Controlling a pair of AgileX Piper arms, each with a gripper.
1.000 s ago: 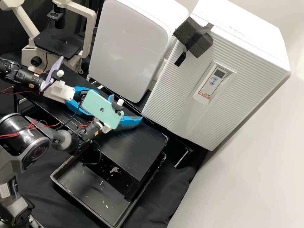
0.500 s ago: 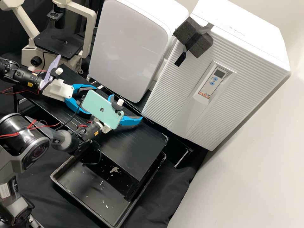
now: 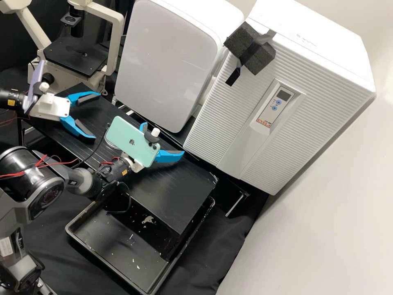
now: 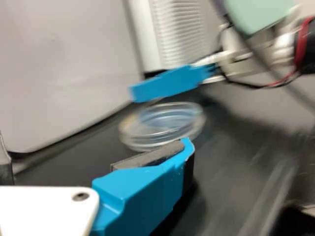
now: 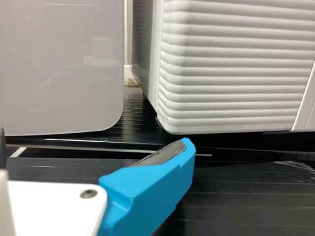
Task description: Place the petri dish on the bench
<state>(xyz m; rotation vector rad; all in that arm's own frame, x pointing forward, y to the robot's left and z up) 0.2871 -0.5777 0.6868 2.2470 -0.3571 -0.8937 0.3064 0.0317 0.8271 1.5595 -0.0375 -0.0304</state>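
Observation:
In the high view my left gripper (image 3: 97, 115) stands open above the bench at the left, apart from the petri dish (image 3: 109, 143), which peeks out beside the green phone. My right gripper (image 3: 161, 140) is open on the far side of that phone. The left wrist view has the clear round dish (image 4: 162, 129) flat on the black bench (image 4: 236, 142), beyond the open left gripper (image 4: 94, 145); the other arm's blue finger (image 4: 172, 83) hangs just behind it. Nothing sits between the fingers of the right gripper (image 5: 93, 140).
Two white appliances (image 3: 168, 61) (image 3: 278, 102) line the bench's back edge. A microscope (image 3: 75, 55) stands at the back left. A black tray (image 3: 77, 241) lies below the bench's front edge. The green phone (image 3: 132, 141) on the right arm covers part of the bench.
My left gripper has drawn back leftward from the dish, and its fingers look more widely spread. Part of the dish's rim has come into sight beside the green phone. The right arm has kept still.

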